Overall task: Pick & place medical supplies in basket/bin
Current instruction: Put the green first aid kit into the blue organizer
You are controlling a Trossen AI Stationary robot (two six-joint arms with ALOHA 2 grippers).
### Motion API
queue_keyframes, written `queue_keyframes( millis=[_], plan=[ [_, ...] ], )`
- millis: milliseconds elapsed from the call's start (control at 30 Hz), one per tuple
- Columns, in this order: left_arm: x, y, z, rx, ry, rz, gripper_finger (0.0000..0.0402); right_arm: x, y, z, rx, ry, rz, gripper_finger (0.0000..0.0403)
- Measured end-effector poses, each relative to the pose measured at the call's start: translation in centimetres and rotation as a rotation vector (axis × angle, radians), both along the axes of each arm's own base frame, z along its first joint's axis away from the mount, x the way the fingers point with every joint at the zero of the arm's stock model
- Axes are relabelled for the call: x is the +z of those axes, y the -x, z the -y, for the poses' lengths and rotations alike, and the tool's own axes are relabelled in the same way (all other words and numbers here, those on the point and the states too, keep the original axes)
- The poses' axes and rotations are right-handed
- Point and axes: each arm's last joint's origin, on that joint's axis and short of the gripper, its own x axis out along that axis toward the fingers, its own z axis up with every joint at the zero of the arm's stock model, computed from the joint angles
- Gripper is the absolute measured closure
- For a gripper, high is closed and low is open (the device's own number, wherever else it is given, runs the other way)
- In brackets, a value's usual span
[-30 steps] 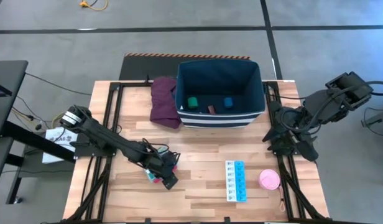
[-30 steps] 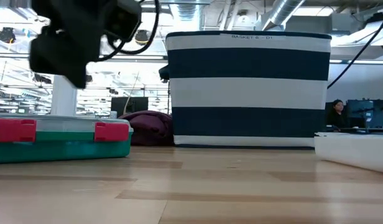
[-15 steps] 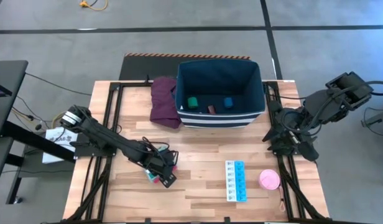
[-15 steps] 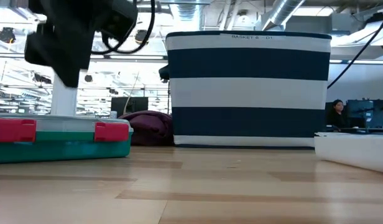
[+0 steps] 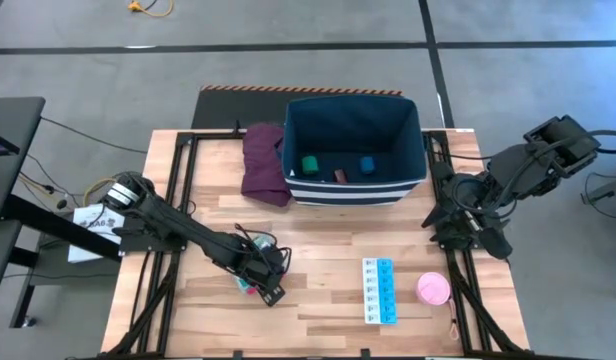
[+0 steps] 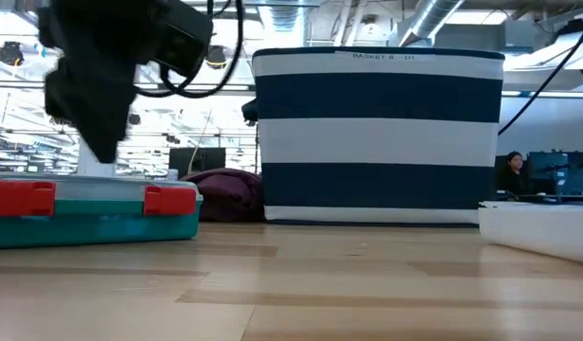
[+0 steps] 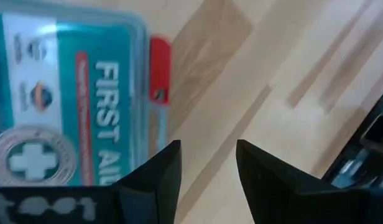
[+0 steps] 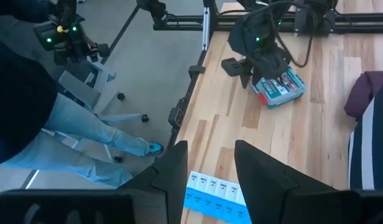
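The green-red flat first-aid box lies flat on the table's near-left part, lid up. My left gripper hovers just above it, open, one finger over the box's red-latch edge and the other over bare wood. In the low view the left gripper hangs over the box without touching it. The navy striped bin stands at the far middle, with a green block and a blue block inside. My right gripper waits open at the table's right edge.
A blue-white pill strip and a pink round roll lie near the right front edge. The maroon folded cloth rests against the bin's left wall. A person's legs show beyond the table's front side.
My left gripper has come down toward the first-aid box and shifted slightly toward the table's left edge. The box has stayed in place.
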Motion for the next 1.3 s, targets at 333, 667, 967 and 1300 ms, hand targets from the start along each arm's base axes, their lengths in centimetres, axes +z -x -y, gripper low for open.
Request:
queue_keyframes(
  millis=[333,667,967,1300],
  plan=[
    [-2.0,0.3,0.3,-0.062,-0.086,-0.100,0.0260,0.0,0.0,0.0,0.005,0.005,0.003,0.0278],
    [-2.7,0.8,0.0,-0.103,-0.196,-0.156,0.0260,0.0,0.0,0.0,0.006,0.006,0.004,0.0278],
    [-3.0,1.7,-0.7,-0.104,-0.279,-0.249,0.0340,0.0,0.0,0.0,0.006,0.005,0.005,0.0278],
    [-1.9,0.9,-0.4,-0.092,-0.257,-0.218,0.0399,0.0,0.0,0.0,0.005,0.004,0.004,0.0278]
  ],
)
